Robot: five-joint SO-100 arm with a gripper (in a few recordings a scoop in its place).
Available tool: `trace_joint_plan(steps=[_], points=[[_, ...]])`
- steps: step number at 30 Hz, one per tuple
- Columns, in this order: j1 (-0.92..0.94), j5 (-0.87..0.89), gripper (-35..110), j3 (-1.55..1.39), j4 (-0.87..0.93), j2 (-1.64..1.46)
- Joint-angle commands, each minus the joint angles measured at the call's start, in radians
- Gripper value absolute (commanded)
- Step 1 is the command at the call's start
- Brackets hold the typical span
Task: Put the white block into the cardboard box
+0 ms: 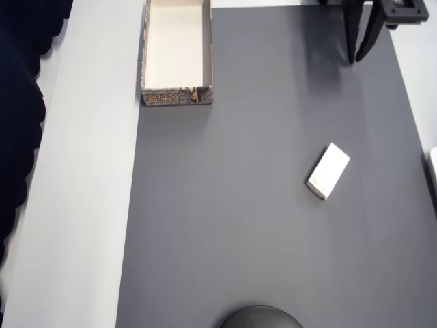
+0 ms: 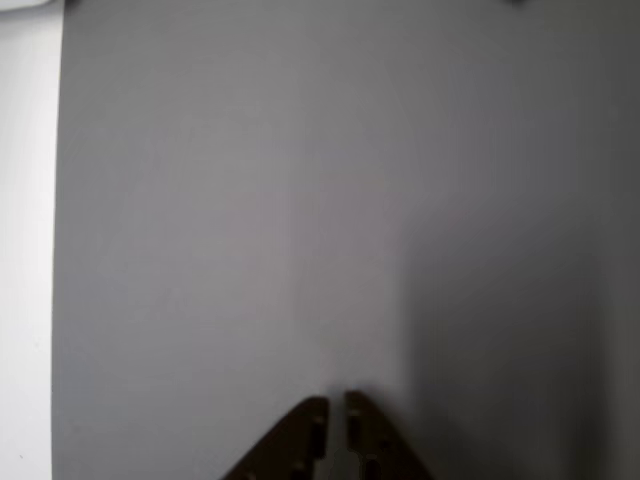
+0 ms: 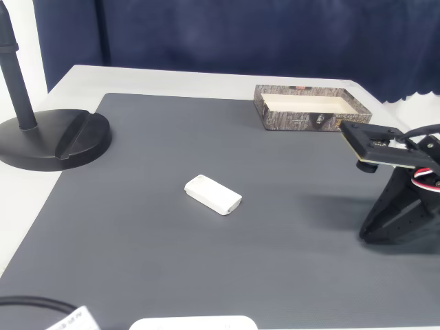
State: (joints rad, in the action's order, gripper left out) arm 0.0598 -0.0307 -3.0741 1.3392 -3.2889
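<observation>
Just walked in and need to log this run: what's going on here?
Nothing is being handled yet. The white block lies flat by itself on the dark grey mat, untouched. The cardboard box sits empty at the mat's far edge. The arm's end effector is off to one side, well away from the block, its fingers nearly together and holding nothing.

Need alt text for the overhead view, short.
A white block lies tilted on a dark grey mat, apart from the empty cardboard box at the mat's top left corner. The black gripper hangs at top right, jaws nearly closed, holding nothing.
</observation>
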Motion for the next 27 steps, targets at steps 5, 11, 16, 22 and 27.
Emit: trace_joint_plan(steps=[5, 11, 16, 22, 27], points=[[0.003, -0.003, -2, -0.018, -0.008, -0.035], [0.029, -0.003, -2, -0.018, -0.008, -0.035], [0.028, 0.0, -2, -0.018, -0.008, -0.035], [0.026, -0.018, -2, -0.017, -0.011, -0.035], [0.015, -0.005, -2, 0.035, -0.02, 0.011]])
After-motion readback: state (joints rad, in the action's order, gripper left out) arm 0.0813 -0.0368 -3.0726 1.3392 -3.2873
